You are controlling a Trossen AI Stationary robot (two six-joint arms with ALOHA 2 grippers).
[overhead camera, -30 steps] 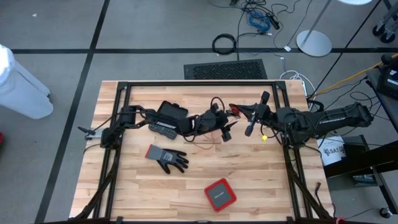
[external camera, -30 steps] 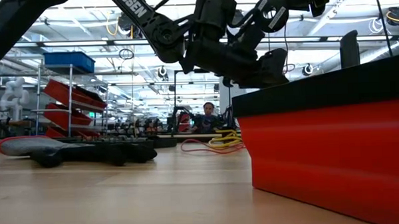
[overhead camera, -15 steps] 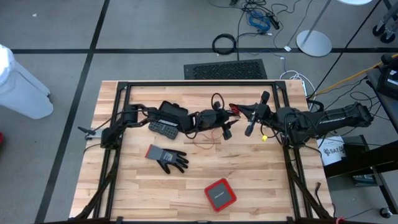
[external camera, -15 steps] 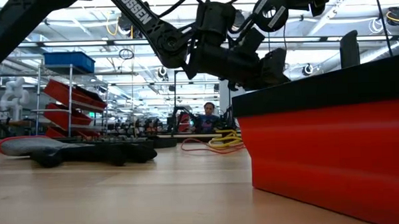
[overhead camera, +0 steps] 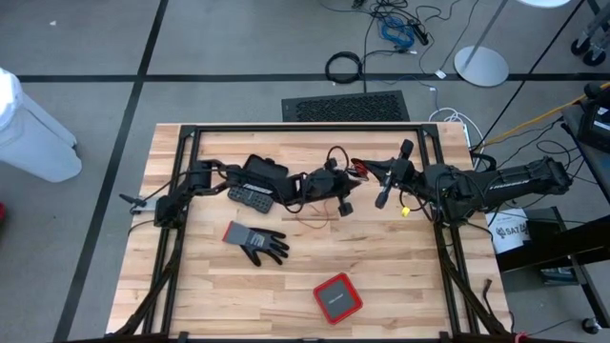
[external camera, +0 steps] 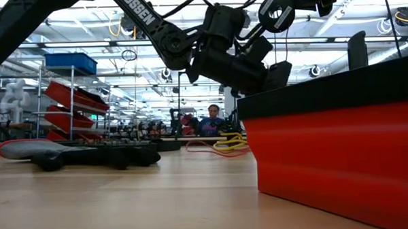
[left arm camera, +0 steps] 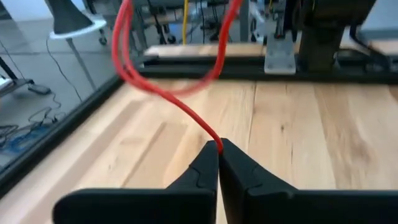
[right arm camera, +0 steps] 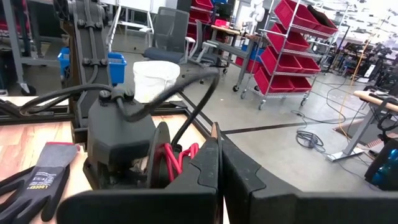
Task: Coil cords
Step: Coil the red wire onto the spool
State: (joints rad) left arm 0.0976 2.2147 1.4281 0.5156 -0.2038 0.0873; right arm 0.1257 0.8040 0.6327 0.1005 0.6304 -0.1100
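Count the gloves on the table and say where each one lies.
1. The grey glove lies flat on the table, toward its front left, between the open black tool-bit case and the red box. Others could be hidden under the arms.

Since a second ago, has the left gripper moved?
Hardly. In the high view the left gripper is about where it was, but it has shut on the red cord.

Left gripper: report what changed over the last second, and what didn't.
The left gripper has closed its fingers on the red cord, pinching it at the tips above the table; a second ago it was open. The arm barely shifted. The right gripper stayed shut and in place, and the grey glove and the red box lie where they were.
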